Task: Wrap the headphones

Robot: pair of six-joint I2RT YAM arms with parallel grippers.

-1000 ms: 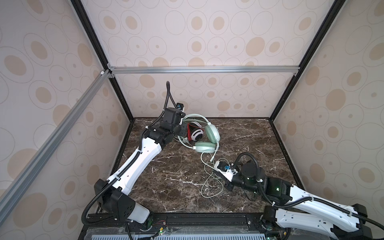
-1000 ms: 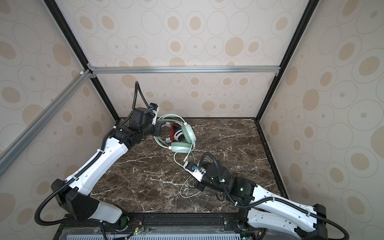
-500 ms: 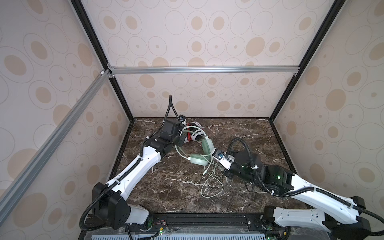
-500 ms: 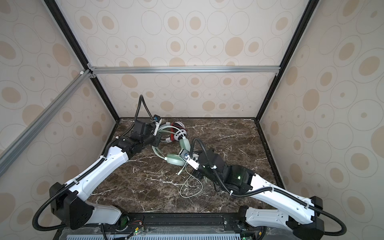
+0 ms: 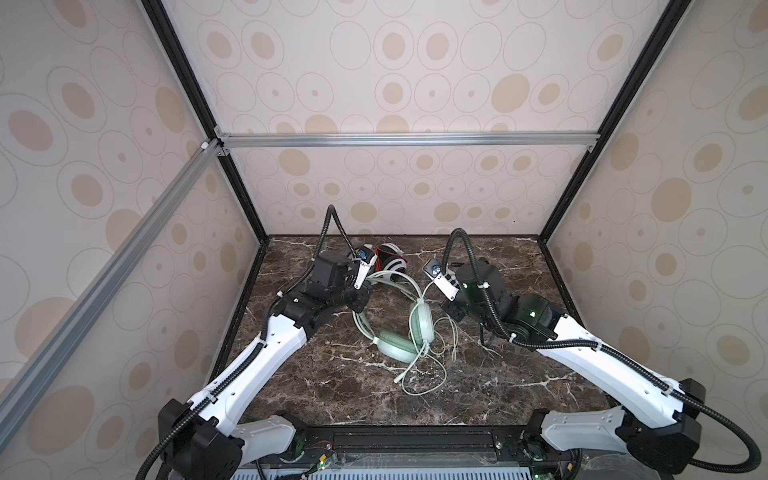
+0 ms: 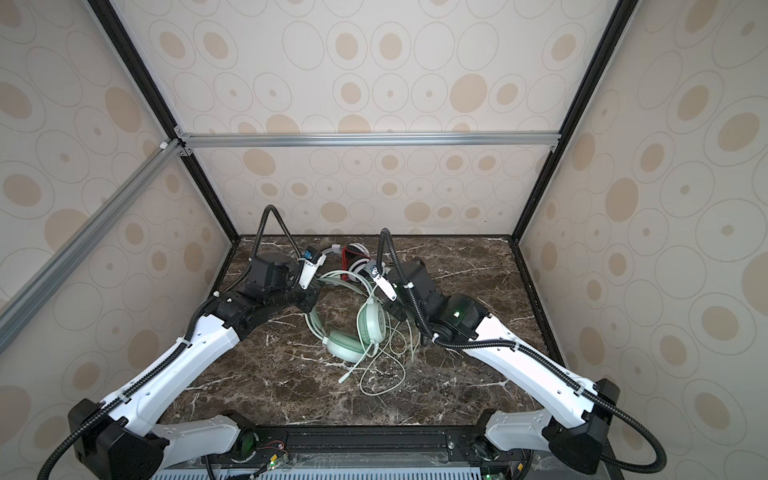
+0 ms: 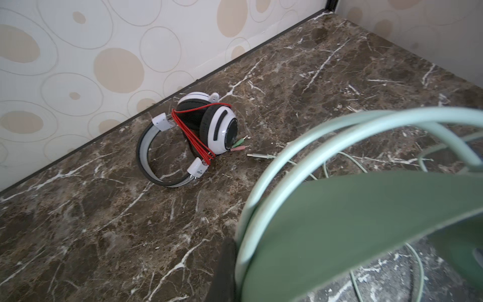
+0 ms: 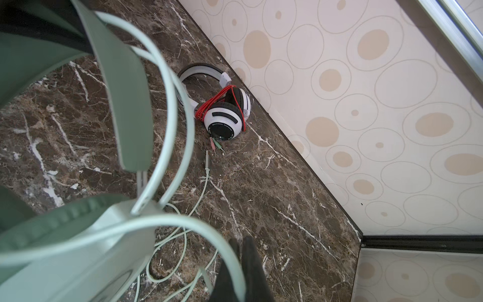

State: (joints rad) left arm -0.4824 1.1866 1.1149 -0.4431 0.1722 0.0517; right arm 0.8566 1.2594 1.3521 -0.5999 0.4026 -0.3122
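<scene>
Mint-green headset [image 5: 419, 330] just below centre of both top views, on the brown marble tabletop [image 5: 332, 386]. One ear cup flat on the stone, the other standing on edge, twin-wire headband arching up and to the left. Green cord [image 5: 430, 374] in loose, unwound loops on the marble below and right of the cups. In the right wrist view, its plug [image 8: 207, 159] just short of the other set's jacks.

Left gripper [image 5: 360, 306] at the upper-left end of that headband, closed on it. In the left wrist view, one dark finger [image 7: 223, 272] pressed against the pale wires, the other hidden behind the green band.

Right gripper [image 5: 451, 314] just right of the standing cup. In the right wrist view, black fingers [image 8: 251, 261] pressed together at the lower edge, a blurred pale-green strand, seemingly the green cord, running in between them.

White headset [image 5: 390, 259] above centre in the top views, near the rear wall and apart from both grippers. Black ear pads folded together, red cord [image 7: 193, 133] wound in several turns across the cups and headband ends. Pink and green jack plugs [image 7: 239, 143] loose on the marble beside it.

Around the tabletop, circle-patterned walls [image 5: 415, 83] with black corner posts, and an aluminium rail [image 5: 407, 139] across the back.
</scene>
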